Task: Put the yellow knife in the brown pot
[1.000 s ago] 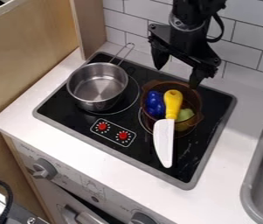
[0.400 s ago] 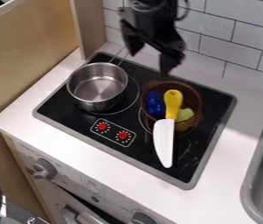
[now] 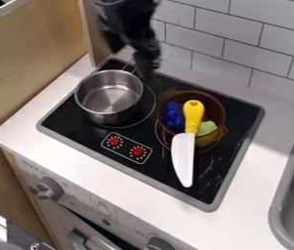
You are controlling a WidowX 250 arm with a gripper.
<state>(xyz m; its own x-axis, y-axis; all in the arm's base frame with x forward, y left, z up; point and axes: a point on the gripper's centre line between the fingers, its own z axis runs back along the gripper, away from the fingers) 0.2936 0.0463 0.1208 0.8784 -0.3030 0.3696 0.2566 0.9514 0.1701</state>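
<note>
A round, silver metal saucepan (image 3: 103, 114) is being supported by a black stovetop (image 3: 77, 128). Behind it, the black two-finger pincer (image 3: 131, 56) is being held apart. Rightward, a yellow-handled, white-bladed knife (image 3: 192, 117) is being propped across a translucent brown pot's rim (image 3: 221, 108), blade outside.

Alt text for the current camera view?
Yellow-handled toy knife leans on the brown pot, white blade jutting over the black cooktop. A blue item and green item sit inside; the gripper hangs empty near the steel saucepan.
</note>
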